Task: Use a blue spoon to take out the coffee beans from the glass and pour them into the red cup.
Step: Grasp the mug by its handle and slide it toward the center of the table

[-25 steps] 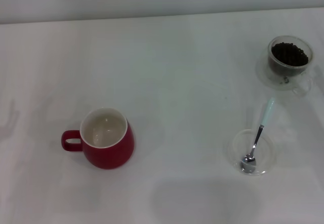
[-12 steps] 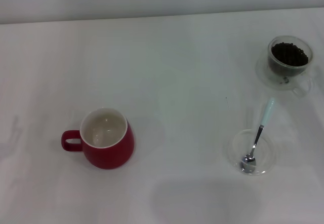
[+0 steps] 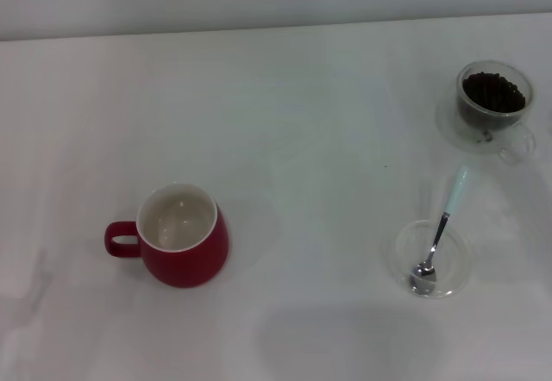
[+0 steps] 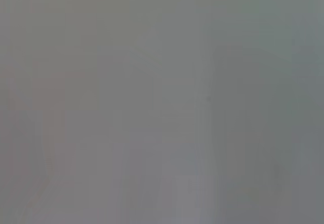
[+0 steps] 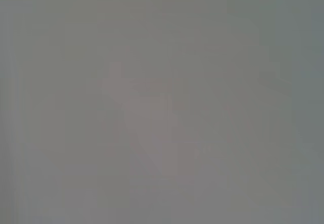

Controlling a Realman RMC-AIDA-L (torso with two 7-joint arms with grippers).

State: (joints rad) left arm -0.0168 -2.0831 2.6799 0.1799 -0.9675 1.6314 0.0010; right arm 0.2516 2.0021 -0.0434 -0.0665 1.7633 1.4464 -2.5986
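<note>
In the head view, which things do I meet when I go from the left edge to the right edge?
red cup → clear round dish with the blue spoon resting in it → glass holding the coffee beans. No gripper appears in this view.

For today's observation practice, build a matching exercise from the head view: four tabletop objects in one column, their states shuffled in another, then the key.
1. rounded dark-red mug
2. clear double-walled glass cup
3. teaspoon with light-blue handle
4. flat clear round dish

A. holds dark coffee beans
B. white inside, nothing in it
C. cradles a metal spoon bowl
D. leans over a rim

Pairs: 1-B, 2-A, 3-D, 4-C
</note>
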